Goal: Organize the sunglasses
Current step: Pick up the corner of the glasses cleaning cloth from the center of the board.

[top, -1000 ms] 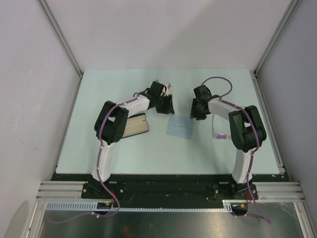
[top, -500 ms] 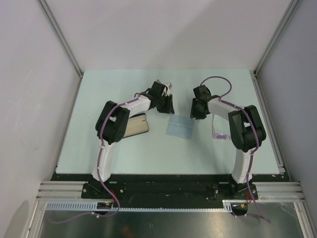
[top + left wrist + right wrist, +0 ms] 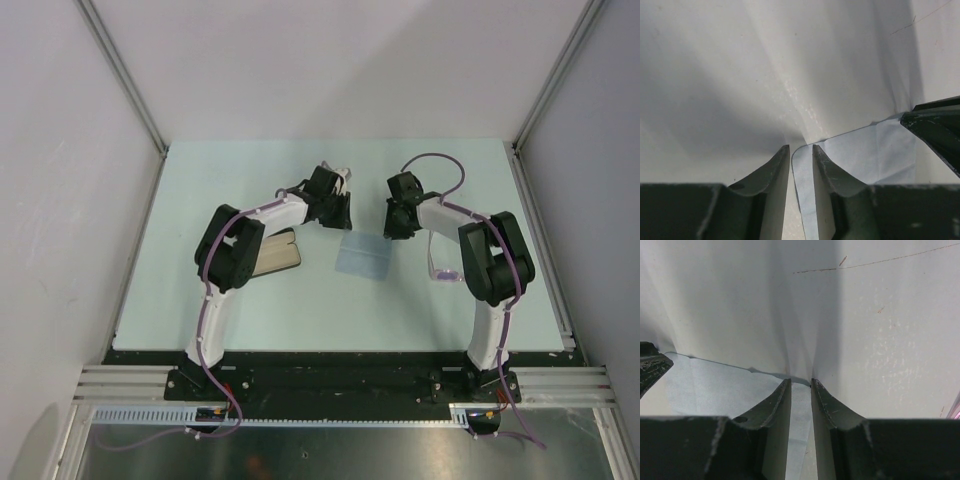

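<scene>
Top external, sunglasses point(image 3: 445, 270) right of R hand point(image 3: 396, 232), not touching

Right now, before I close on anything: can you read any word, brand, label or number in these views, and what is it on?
No text can be read in any view.
Case: no print or logo shows.
Blue cloth: plain, no tag or lettering.
Sunglasses: too small to tell whether the frame bears a mark.
Table: only thin scratches and specks, no writing.

Translucent pink sunglasses point(image 3: 444, 270) lie at right (partly hidden).
</scene>
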Available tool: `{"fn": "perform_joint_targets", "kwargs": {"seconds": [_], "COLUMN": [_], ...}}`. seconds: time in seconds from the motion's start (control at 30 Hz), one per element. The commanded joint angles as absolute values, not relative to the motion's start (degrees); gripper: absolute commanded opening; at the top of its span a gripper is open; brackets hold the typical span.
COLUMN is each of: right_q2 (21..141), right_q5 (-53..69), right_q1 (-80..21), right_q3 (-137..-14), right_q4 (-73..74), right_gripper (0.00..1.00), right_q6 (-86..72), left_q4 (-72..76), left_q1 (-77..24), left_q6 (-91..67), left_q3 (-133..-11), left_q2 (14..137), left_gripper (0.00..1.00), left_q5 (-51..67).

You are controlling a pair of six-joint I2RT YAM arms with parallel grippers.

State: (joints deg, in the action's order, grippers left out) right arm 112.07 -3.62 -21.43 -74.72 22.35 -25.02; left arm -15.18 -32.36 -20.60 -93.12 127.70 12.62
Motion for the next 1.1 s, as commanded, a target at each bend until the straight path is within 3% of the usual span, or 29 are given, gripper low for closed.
{"fn": "perform_joint_targets", "kwargs": {"seconds": [0.0,0.2,0.37,0.77,1.07], "right_q2": [114.6,114.9,115.0,115.8,115.6], "right_q5": [-3.4,-3.2,-3.3,-3.2,-3.2], "right_q1": [-22.0,-22.1,-22.1,-21.9,-21.7], "right_q3": [-75.3,-75.5,-75.6,-76.3,-76.3], "right_q4": [23.7,23.9,23.9,25.0,24.9], "right_gripper": [0.27,0.27,0.27,0.26,0.14], "right_q6": [-25.0,-25.0,-25.0,-24.7,-24.3], "left_q4": [-20.1,-20.2,-20.8,-21.4,-21.5], "left_q1": [-33.1,-33.7,-34.0,-35.2,-35.2], "left_q6": [-18.9,-18.1,-18.5,-18.2,-18.9], "left_q3": [-91.5,-90.5,-90.2,-89.2,-90.7], "left_q2": [127.9,127.5,128.1,127.9,128.5], "left_gripper": [0.33,0.35,0.3,0.3,0.16], "left_q5": [11.8,12.7,12.3,10.9,9.0]}}
